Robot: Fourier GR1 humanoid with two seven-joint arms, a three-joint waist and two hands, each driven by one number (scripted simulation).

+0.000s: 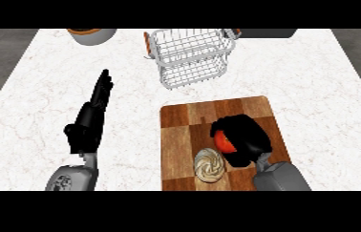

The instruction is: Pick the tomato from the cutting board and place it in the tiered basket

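The red tomato [223, 140] lies on the brown checkered cutting board [185, 116], mostly hidden under my right hand [245, 135], whose fingers curl round it. Only the tomato's left side shows. The white wire tiered basket [190, 57] stands beyond the board's far edge, near the counter's back. My left hand [94, 109] rests on the left side of the counter with fingers straight, pointing away, and holds nothing.
A beige swirled pastry [209, 165] lies on the board just left of my right wrist. A grey pot with an orange rim [91, 35] stands at the back left. A dark object [264, 33] sits at the back right.
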